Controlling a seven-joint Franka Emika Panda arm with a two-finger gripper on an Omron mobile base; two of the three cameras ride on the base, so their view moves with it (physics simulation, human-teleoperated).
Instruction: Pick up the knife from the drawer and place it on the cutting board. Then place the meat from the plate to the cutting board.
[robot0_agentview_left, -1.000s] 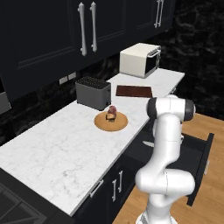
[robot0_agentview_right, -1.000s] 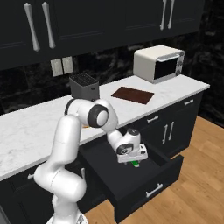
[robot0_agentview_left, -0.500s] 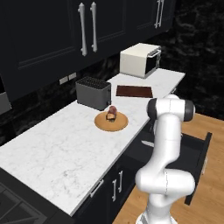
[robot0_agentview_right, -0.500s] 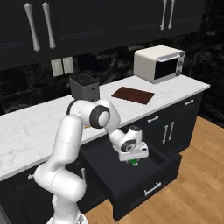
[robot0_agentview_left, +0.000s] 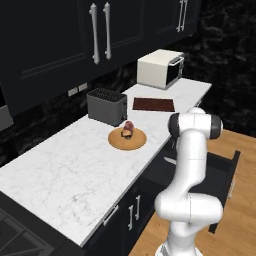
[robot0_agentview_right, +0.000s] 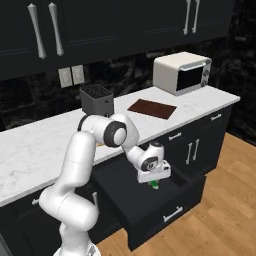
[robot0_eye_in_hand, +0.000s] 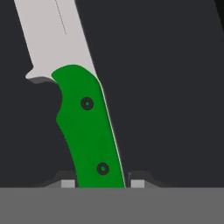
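Down in the open black drawer (robot0_agentview_right: 150, 212), my gripper (robot0_agentview_right: 154, 181) is shut on the knife (robot0_agentview_right: 155, 185), of which a bit of green shows under the hand. In the hand view the green handle (robot0_eye_in_hand: 87, 131) stands between the two fingertips (robot0_eye_in_hand: 68, 183), and the pale blade runs to the top left over the dark drawer floor. The dark brown cutting board (robot0_agentview_left: 153, 104) (robot0_agentview_right: 152, 108) lies on the counter in front of the microwave. The reddish meat (robot0_agentview_left: 128, 129) sits on the round tan plate (robot0_agentview_left: 116, 142) beside the toaster.
A black toaster (robot0_agentview_left: 106, 106) (robot0_agentview_right: 96, 98) stands at the back of the white marble counter, and a cream microwave (robot0_agentview_left: 160, 68) (robot0_agentview_right: 182, 72) at its far end. Black upper cabinets hang above. The drawer front (robot0_agentview_left: 225, 175) juts out over the wooden floor.
The jaws have closed from wide open onto the knife's green handle. The arm and hand have stayed in nearly the same place over the drawer.
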